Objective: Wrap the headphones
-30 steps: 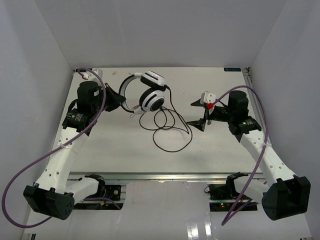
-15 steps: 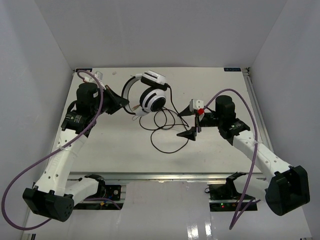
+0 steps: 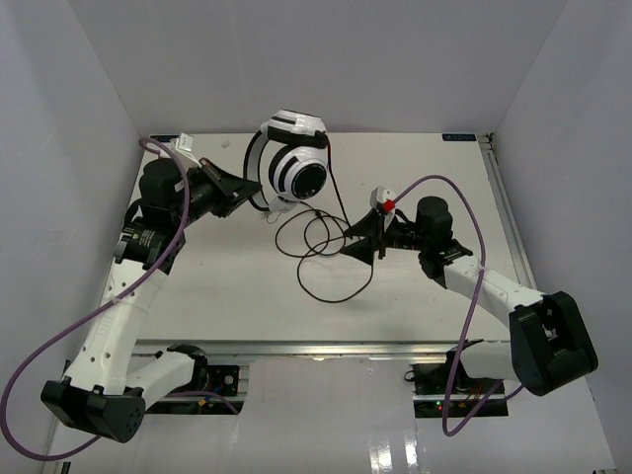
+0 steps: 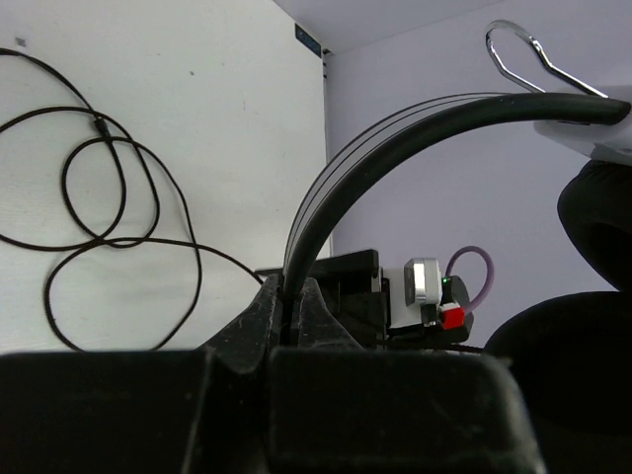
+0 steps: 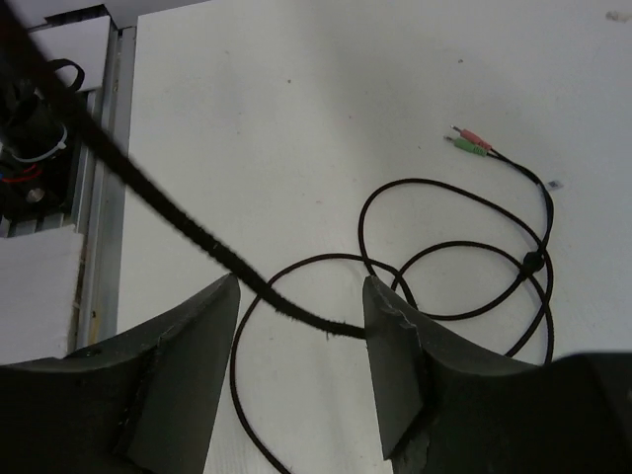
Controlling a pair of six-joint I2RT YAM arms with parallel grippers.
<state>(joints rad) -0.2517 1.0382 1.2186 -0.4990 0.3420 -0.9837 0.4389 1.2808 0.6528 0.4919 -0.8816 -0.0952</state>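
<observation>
Headphones (image 3: pixel 296 173): you have them held up at the counter's (image 3: pixel 197 286) 12 o'clock, earcups hanging.
Left end effector (image 3: pixel 245 193): pressed together on the black headband (image 4: pixel 395 128).
Right end effector (image 3: pixel 357 240): spread, at 3 o'clock of the cable loops. One strand runs through its gap, unclamped.
Cable (image 5: pixel 197 232): loose loops on the counter at 6 o'clock of the headphones, with twin plugs (image 5: pixel 470 141) lying free.
Done: your grip on the headphones is made, and your right arm sits astride a strand.
Left: by my judgement all the winding, since no turn of cable shows around the headband or cups.
</observation>
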